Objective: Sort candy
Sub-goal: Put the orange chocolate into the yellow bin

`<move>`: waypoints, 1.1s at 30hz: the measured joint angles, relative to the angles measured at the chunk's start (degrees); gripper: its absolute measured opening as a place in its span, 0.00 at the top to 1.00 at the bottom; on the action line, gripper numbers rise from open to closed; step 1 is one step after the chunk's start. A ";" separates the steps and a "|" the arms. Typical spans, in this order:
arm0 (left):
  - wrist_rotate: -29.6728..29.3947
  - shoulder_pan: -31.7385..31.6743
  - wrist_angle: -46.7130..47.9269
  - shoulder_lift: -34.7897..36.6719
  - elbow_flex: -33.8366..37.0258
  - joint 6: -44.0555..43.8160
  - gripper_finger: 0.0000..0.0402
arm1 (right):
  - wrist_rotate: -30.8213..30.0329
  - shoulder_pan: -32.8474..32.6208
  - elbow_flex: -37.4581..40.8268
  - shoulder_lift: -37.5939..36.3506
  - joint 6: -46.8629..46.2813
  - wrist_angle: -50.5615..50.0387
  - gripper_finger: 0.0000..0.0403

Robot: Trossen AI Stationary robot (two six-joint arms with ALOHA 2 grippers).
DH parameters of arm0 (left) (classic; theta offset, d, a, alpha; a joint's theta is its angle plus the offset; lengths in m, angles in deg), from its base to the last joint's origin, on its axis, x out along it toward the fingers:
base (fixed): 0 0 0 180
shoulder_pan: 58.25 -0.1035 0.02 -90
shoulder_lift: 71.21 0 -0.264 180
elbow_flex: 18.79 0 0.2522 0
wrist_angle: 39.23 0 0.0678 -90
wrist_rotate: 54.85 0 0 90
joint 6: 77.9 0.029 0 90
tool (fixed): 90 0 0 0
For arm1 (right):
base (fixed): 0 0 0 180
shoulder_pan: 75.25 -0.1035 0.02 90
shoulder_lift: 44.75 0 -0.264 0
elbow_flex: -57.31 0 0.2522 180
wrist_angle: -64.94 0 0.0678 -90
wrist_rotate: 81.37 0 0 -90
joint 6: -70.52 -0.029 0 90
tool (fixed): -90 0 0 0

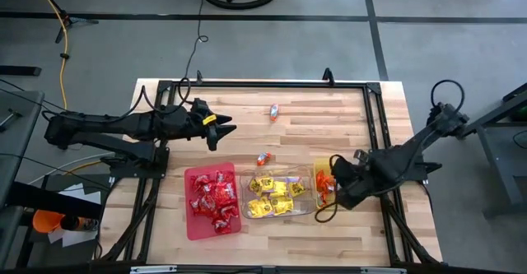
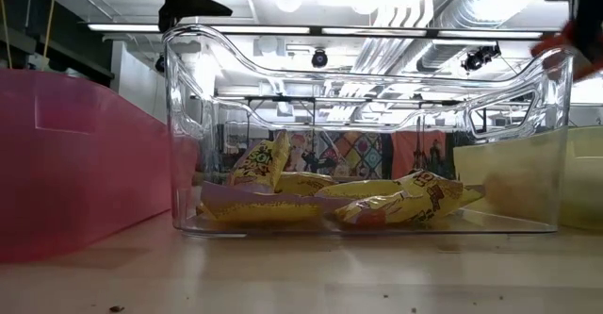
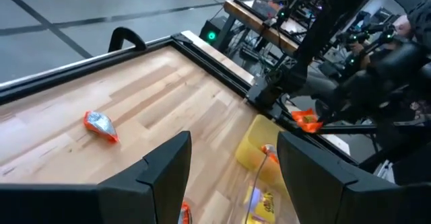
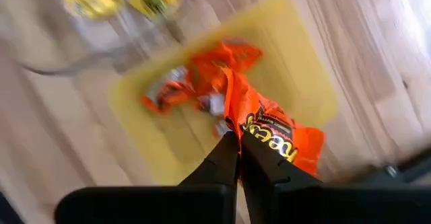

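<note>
Three trays stand side by side near the table's front: a red tray [image 1: 191,216] with red candy [image 1: 214,196], a clear tray [image 1: 276,214] with yellow candy [image 1: 272,196], and a yellow tray [image 1: 319,165] with orange candy [image 4: 168,93]. My right gripper [image 4: 237,146] hangs over the yellow tray, shut on an orange candy packet [image 4: 273,133]. My left gripper [image 1: 221,131] is open above the table's left half with nothing between its fingers. Two loose candies lie on the wood, one toward the far edge [image 1: 273,111] and one by the clear tray [image 1: 263,159]. My right gripper pinches the orange packet between its two shut fingers at one edge [image 4: 246,126]. The fingers come from above, pointing steeply down. The packet is lifted clear above the yellow tray [image 4: 303,62], over the candy lying in it.
A black metal frame [image 1: 263,83] runs along the table's far and side edges. Bare wood [image 1: 329,118] lies between the trays and the far edge. In the low view the clear tray's wall [image 2: 188,116] fills the foreground, with the red tray [image 2: 75,163] beside it.
</note>
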 joint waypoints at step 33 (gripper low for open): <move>-0.37 4.87 -11.48 0.02 0.00 9.82 0.49 | -8.45 22.28 -3.72 -13.03 36.87 33.33 0.40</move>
